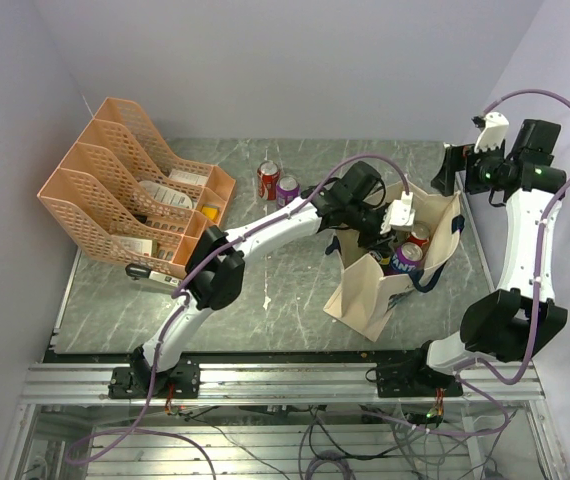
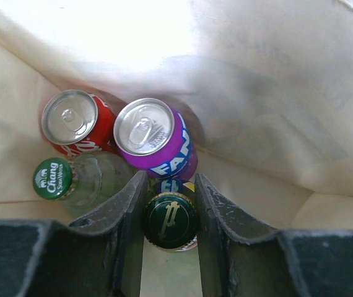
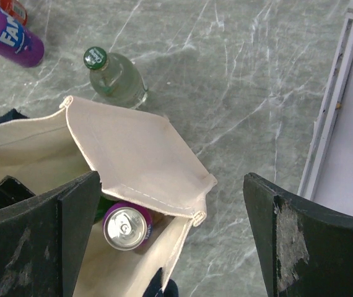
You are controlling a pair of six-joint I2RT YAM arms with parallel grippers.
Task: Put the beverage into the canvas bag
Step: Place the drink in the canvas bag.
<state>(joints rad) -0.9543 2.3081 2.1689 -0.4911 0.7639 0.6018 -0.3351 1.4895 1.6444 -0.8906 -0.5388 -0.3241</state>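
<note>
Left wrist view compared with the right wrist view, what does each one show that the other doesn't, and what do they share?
Only left wrist: the left hand, fingers either side of a dark-capped bottle, plus the tops of a red can and a Chang bottle. Only right wrist: a green-capped bottle and a second purple can out on the table. Both: the canvas bag with a purple can inside.

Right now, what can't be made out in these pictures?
- Held bottle: left wrist view shows only its cap; the left gripper's fingers hide the body.
- Bag contents: right wrist view, flap covers most besides a purple can.
- Papers in the trays: top view, too small to read.
</note>
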